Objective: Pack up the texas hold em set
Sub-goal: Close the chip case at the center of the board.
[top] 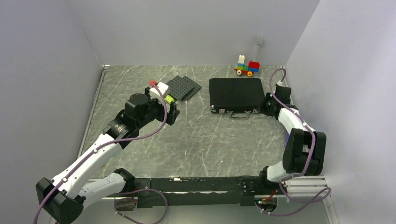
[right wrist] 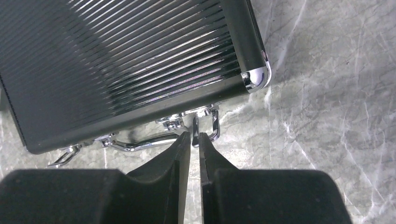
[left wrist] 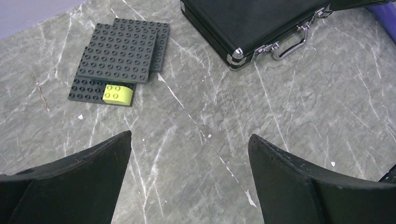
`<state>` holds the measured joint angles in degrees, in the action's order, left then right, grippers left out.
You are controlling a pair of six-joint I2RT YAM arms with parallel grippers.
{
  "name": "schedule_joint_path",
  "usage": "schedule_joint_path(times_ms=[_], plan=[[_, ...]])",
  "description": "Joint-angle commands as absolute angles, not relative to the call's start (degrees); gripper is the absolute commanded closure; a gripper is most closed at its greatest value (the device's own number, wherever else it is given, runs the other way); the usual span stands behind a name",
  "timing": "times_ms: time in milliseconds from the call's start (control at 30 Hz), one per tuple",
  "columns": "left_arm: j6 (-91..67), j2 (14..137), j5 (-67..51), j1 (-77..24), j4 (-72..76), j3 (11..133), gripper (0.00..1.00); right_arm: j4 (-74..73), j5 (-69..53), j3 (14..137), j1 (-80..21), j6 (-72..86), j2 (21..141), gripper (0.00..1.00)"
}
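The black silver-edged briefcase (top: 236, 93) lies closed and flat on the marble table, handle (top: 239, 115) facing the arms. It also shows in the left wrist view (left wrist: 252, 21) and the right wrist view (right wrist: 126, 60). My right gripper (top: 267, 105) is at the case's front right corner. Its tips (right wrist: 195, 135) are nearly together, at the chrome latch (right wrist: 196, 125) beside the handle (right wrist: 140, 142). My left gripper (top: 173, 112) is open and empty (left wrist: 190, 135), above bare table to the left of the case. No chips, cards or discs are in view.
Dark grey studded plates (top: 184, 87) lie left of the case, with a yellow-green brick (left wrist: 116, 93) on the lowest one. A colourful toy brick train (top: 246, 66) stands behind the case at the back wall. Grey walls close in three sides.
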<state>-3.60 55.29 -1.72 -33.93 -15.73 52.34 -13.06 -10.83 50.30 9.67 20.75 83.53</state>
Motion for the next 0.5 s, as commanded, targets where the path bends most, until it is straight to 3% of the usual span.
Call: schedule_joint_path(times_ms=[0, 467], plan=[[-2.6, 53.8, -1.9, -33.7, -13.9, 52.1, 0.02, -9.3, -10.8, 49.8, 10.3, 21.4, 85.0, 0.84], [-2.4, 53.3, -1.2, -33.7, -14.4, 52.2, 0.01, -9.6, -8.7, 46.0, 10.9, 25.0, 88.0, 0.84]])
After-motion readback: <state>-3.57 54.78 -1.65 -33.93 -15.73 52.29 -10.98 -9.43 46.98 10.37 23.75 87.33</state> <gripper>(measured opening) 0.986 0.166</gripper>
